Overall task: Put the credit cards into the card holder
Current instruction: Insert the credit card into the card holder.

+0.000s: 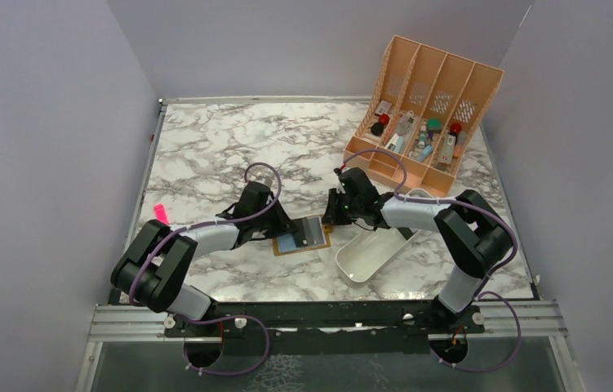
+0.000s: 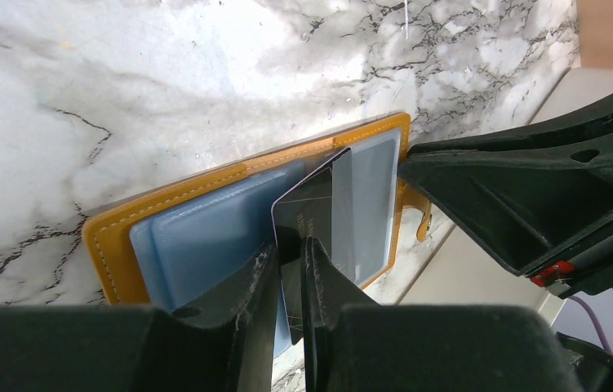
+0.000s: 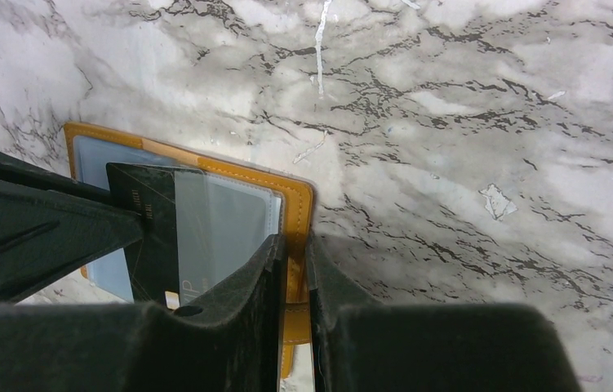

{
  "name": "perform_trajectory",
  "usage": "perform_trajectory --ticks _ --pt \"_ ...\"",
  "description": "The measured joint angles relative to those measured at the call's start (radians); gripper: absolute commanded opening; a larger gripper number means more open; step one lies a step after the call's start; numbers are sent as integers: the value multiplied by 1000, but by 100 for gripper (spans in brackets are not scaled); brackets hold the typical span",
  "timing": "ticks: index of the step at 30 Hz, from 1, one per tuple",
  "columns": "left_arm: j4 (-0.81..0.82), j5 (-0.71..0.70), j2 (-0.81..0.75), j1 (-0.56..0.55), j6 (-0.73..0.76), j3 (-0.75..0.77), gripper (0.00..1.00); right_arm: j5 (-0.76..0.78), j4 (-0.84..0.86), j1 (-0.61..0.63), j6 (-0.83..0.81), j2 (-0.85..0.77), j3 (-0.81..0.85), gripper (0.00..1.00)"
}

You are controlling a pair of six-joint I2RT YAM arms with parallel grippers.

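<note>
Along the bottom edge of the top view, both arm bases were bolted side by side at the near rail of the marble table. Just above them, low and centre in the frame, the card holder lay opened flat on the marble, with its mustard-orange stitched border around pale blue inner pockets that faced up. The left gripper reached it from the left of the frame. In the left wrist view its fingers were clamped on the near end of a dark credit card. The card was angled over the holder's right-hand pocket, and its far part appeared to lie beneath a clear pocket window. How deep the card sat could not be determined. The right gripper met the holder from the right of the frame. In the right wrist view its jaws were pinched together on the holder's orange edge, and an orange strap showed in the narrow gap lower down. The two grippers stood close together, with the holder between them. Just right of the holder, a white tray lay on the marble, partly under the right arm. At left centre, a small pink object sat near the table's left edge. Furthest back, at upper right, a peach slotted organiser stood with small items in its compartments.
</note>
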Motion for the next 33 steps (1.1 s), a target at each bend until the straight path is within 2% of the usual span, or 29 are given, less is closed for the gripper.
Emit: perform_trajectory --ticks 16,21,27,31,33 --pt "-37 3 3 -22 14 10 15 0 -26 4 0 -9 0 19" --pt "-38 3 3 -25 16 11 30 0 -26 4 0 -9 0 19" --pt "-56 11 17 -41 23 45 43 0 -26 4 1 -9 0 19" --pt "-81 12 18 -47 26 64 44 0 -25 4 1 -9 0 19" --pt "-101 8 17 -48 31 73 39 0 -25 4 1 -9 0 19"
